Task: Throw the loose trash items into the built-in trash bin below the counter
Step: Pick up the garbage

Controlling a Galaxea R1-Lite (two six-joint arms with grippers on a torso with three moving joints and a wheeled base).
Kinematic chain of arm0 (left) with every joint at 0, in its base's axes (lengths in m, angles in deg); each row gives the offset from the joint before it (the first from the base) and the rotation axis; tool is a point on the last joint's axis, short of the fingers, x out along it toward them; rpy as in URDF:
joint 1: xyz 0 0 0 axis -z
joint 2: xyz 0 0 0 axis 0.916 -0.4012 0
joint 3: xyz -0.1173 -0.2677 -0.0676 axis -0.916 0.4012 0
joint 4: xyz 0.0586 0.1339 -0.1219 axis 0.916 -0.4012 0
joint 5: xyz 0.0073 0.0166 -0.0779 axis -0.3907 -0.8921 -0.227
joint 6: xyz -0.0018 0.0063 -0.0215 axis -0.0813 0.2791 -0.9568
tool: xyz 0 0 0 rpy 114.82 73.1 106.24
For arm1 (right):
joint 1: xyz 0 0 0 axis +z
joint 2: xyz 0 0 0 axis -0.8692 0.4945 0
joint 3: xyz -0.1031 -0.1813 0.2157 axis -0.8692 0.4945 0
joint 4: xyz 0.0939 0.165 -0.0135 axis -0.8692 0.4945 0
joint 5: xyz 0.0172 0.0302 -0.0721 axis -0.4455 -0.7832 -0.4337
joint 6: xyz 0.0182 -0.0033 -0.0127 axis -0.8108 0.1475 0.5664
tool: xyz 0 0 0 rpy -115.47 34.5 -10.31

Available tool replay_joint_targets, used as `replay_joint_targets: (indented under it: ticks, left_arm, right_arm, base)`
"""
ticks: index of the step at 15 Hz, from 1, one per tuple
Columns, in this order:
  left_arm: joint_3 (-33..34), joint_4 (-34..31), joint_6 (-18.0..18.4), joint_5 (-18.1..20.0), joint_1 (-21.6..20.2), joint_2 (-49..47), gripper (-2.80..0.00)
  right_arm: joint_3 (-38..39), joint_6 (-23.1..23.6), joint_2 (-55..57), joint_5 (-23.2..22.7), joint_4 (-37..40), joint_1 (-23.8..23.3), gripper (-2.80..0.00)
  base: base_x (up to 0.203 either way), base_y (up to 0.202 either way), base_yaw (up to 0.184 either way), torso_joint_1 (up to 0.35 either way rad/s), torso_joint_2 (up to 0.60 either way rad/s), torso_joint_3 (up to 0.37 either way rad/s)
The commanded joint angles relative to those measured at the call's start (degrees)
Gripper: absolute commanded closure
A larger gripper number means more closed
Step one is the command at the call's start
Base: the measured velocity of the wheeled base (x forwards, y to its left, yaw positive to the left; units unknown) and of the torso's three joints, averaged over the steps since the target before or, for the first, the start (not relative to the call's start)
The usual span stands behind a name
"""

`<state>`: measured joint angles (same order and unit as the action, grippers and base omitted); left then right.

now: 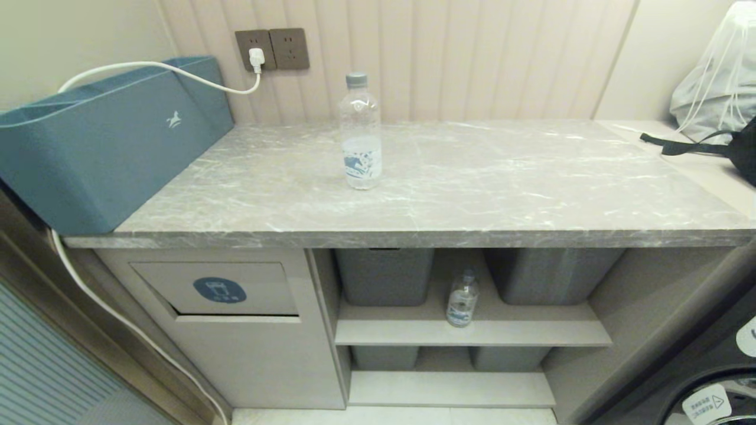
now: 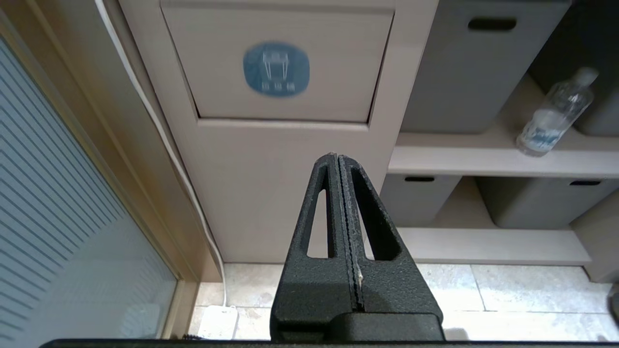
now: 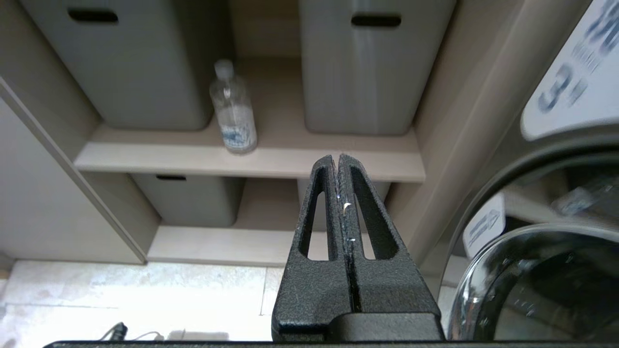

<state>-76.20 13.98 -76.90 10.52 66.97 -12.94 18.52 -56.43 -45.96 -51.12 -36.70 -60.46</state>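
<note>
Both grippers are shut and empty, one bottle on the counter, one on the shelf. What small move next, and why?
Probably open the left gripper and raise it toward the counter bottle: it stands upright in the open, nearer the trash flap than the shelf bottle.

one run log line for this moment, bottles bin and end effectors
bottle on counter: upright | bottle on shelf: upright between tubs | bin flap: closed | left end effector: shut, empty | right end effector: shut, empty

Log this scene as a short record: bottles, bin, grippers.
bottle 1: upright on the counter, mid-slab
bottle 2: upright on the upper shelf, between two grey tubs
bin flap: closed, left of the shelves
left gripper: shut, empty, facing the bin front
right gripper: shut, empty, facing the shelves
</note>
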Motion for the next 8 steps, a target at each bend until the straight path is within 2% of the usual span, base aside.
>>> replay_joint_targets:
  ticks: [1,8]
  left_arm:
    - [0.2,0.1,-0.1,0.0,0.0,0.0,0.00]
    - [-0.1,1.0,-0.2,0.0,0.0,0.0,0.00]
  right_arm:
    - [0.0,0.0,0.0,0.0,0.0,0.0,0.00]
    - [0.0,0.2,0.0,-0.3,0.0,0.0,0.00]
  base:
    - [0.000,0.000,0.000,0.222,-0.49,-0.282]
    - [0.000,0.000,0.000,0.234,-0.51,-0.277]
